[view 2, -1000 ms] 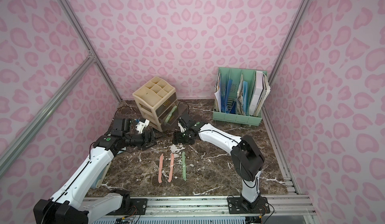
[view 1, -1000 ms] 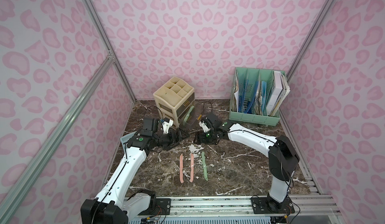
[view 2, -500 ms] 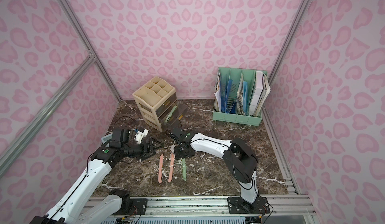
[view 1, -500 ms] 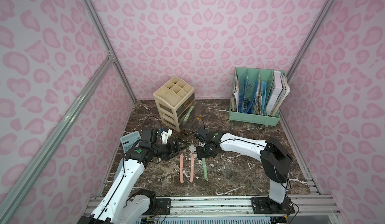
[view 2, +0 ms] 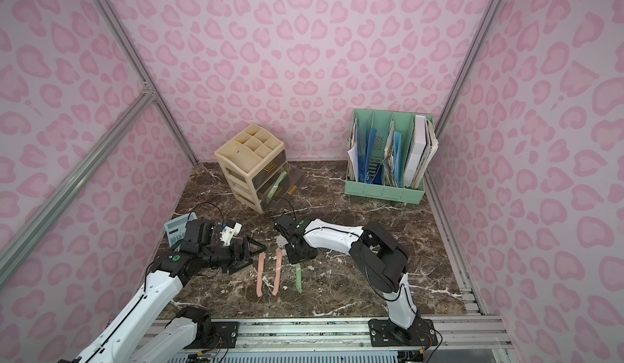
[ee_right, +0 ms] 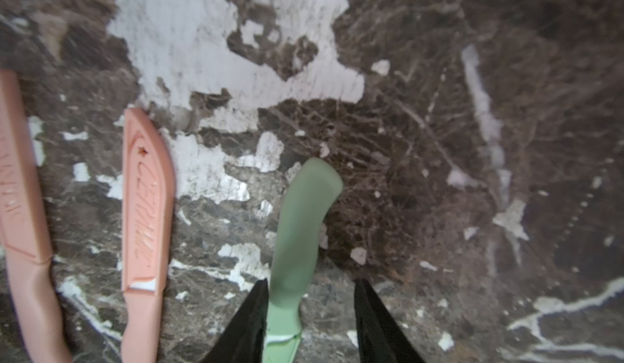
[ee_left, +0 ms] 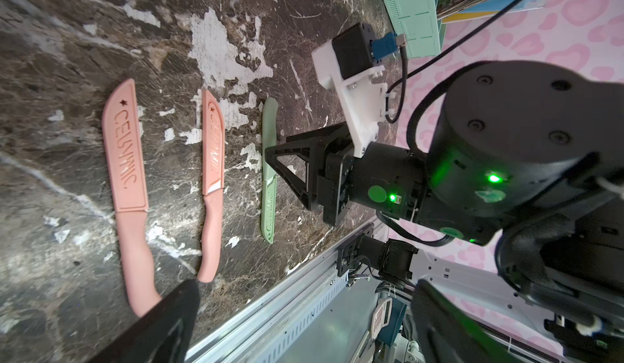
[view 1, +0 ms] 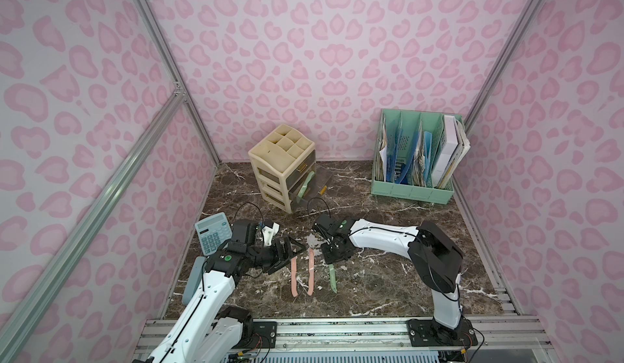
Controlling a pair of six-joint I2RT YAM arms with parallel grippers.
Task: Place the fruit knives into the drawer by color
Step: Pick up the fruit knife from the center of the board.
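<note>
Within the last second the right arm [view 1: 381,239] had swung down from the drawer unit [view 1: 270,162] to the bench [view 1: 371,277], and the left arm [view 1: 209,287] had drawn back toward the front rail. The right jaws straddled a sage green knife [ee_right: 297,236] where its handle meets its blade. One finger [ee_right: 246,324] touched the handle and the other [ee_right: 374,320] stood apart from it, so the jaws were not yet clenched. The curved handle end reached out past the fingertips and the blade ran back beneath the wrist.

The left jaws were spread wide and held nothing. Two salmon pink knives [view 1: 294,278] [view 1: 310,273] lay side by side between the two sets of jaws, parallel to the green one. The nearer pink one lay just off the left fingertips. Each pink knife was one colour throughout, its blade embossed "CERAMIC" under a small star.

A second green knife [view 1: 305,184] lay tilted in the open drawer [view 1: 322,179], well beyond both jaws.
</note>
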